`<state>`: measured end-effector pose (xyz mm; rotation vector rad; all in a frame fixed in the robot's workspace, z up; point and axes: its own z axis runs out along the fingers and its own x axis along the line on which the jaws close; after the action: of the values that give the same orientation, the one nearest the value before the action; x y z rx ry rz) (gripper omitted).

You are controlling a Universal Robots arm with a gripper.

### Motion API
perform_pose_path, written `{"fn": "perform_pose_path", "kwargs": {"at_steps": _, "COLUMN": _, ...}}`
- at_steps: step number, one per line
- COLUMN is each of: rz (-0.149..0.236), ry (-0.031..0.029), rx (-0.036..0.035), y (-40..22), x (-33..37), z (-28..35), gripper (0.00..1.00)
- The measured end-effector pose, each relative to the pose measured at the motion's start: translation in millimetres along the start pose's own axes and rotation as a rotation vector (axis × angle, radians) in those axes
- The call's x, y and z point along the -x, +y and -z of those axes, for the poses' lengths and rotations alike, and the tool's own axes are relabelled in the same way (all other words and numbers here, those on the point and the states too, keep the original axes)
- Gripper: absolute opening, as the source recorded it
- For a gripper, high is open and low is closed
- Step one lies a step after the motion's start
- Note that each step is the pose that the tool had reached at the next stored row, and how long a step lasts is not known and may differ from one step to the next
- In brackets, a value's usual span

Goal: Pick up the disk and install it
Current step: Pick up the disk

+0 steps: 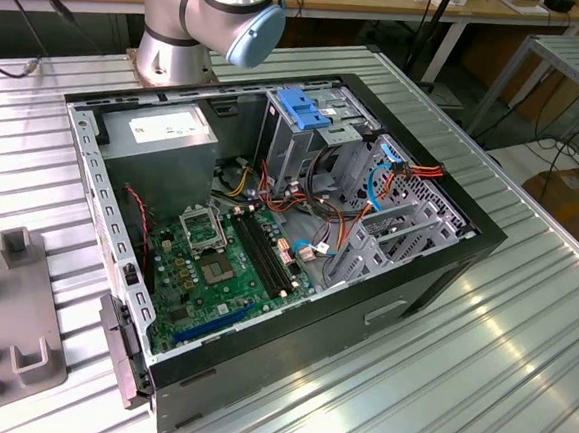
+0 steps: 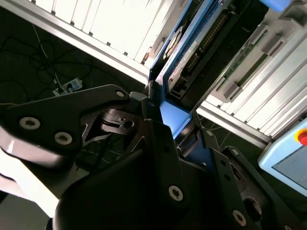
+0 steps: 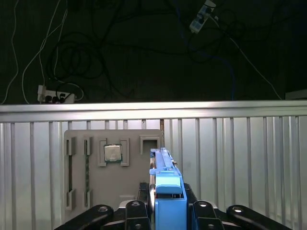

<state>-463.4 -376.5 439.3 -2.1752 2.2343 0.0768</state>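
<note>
Disk (image 3: 168,191) stood edge-on between the black fingers (image 3: 132,208) of the gripper (image 3: 167,211), its blue side rail turned toward the first wrist view. The jaws were drawn in narrow on the disk, one finger against each flat face (the second wrist view caught the same grip from another angle, with the drive's connector edge and circuit board reaching past the fingertips). Beyond the held disk lay a grey holder plate (image 3: 96,187) on the ribbed aluminium table (image 3: 240,158); a square processor chip (image 3: 113,153) rested in one of its recesses. The disk did not touch the plate. Past the table's edge, cables and a power strip (image 3: 55,96) lay on the dark floor.

In the exterior view an open computer case (image 1: 414,287) lay on its side on the table with its motherboard (image 1: 226,262) exposed. A grey power supply (image 1: 160,136) sat in the corner nearest the arm (image 1: 225,11), and a metal drive cage (image 1: 302,127) with a blue plastic top stood just beside it.
</note>
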Motion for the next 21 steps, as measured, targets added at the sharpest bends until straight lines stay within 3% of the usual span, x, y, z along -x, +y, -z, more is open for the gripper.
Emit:
{"fn": "perform_pose_path", "kwargs": {"at_steps": 15, "rz": 0.0, "ry": 0.0, "rx": 0.0001, "y": 0.3, "x": 0.8, "z": 16.7, "gripper": 0.37}}
{"fn": "perform_pose_path", "kwargs": {"at_steps": 21, "rz": 0.0, "ry": 0.0, "rx": 0.0001, "y": 0.5, "x": 1.3, "z": 26.3, "gripper": 0.37}}
